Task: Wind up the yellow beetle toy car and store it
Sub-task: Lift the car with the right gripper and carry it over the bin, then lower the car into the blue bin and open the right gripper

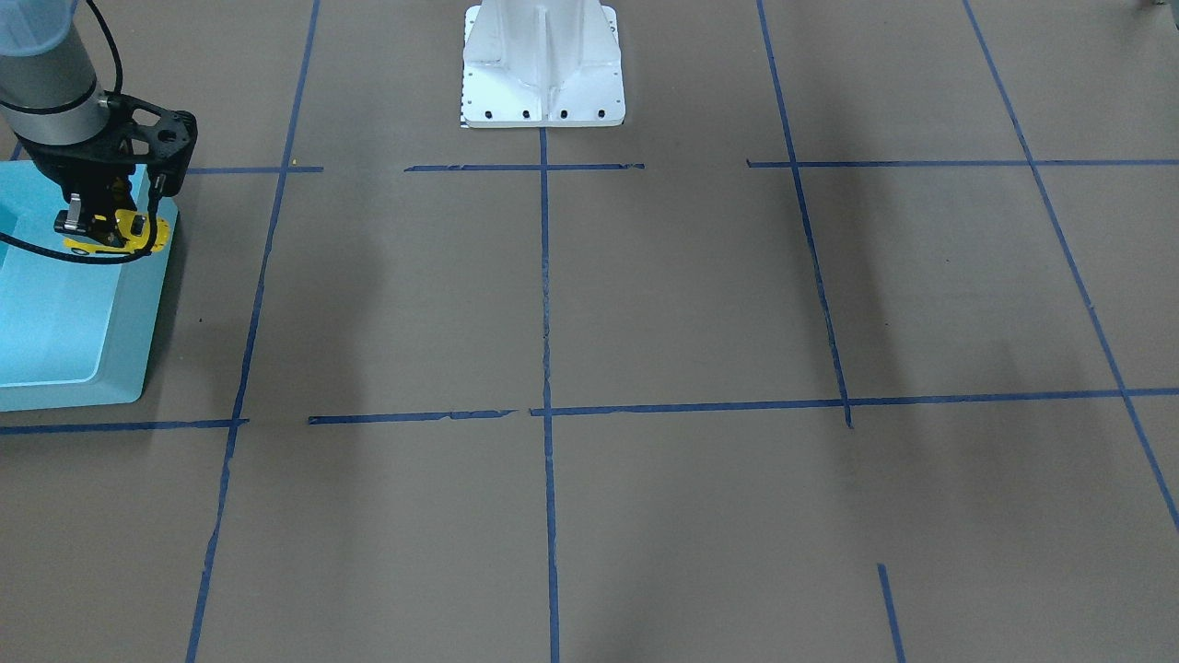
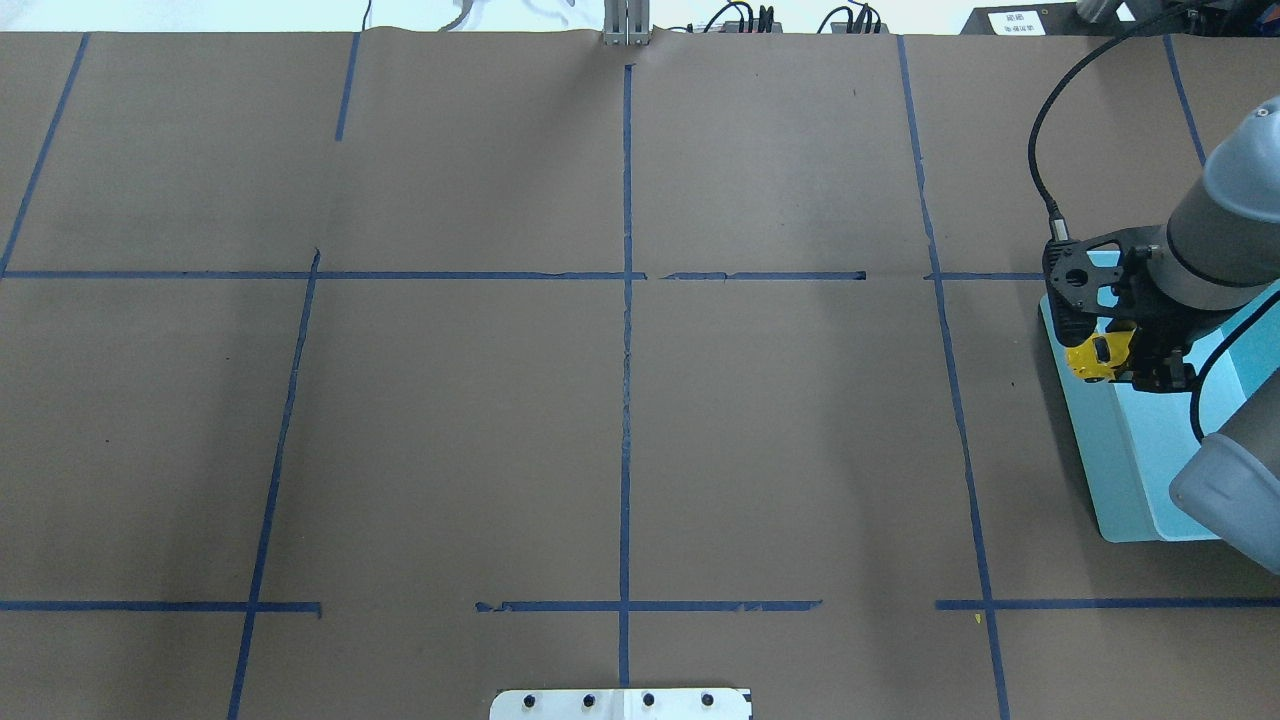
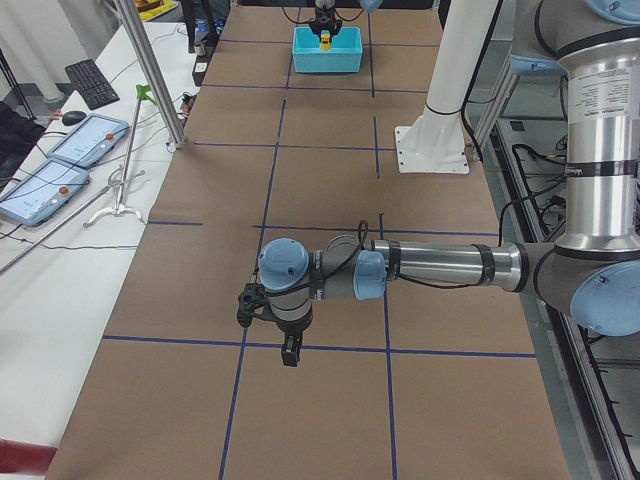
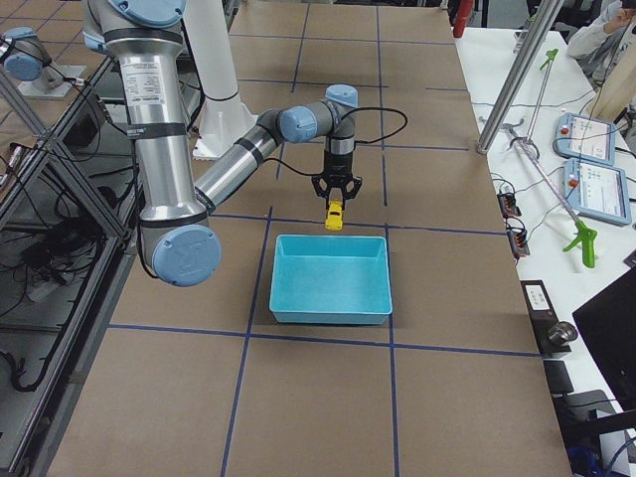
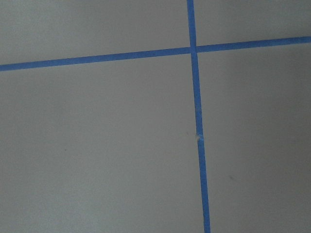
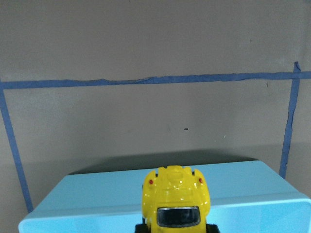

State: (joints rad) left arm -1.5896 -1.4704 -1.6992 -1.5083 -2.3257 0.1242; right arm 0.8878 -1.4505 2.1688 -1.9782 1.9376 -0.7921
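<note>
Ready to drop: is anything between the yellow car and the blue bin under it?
Nothing but air. In the exterior right view the yellow beetle toy car, held by the right pincer, hangs above the blue bin's far rim, apart.

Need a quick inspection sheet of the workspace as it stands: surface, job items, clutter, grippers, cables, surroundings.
Surface: table covered in brown paper with a blue tape grid.
Job's things: car held above the bin rim, not set down.
Clutter: nothing seen.
Grippers: right gripper shut on car; left gripper over bare table, open or shut cannot be told.
Cables: black cable runs to the right wrist.
Surroundings: tablets and keyboard on a side desk.
</note>
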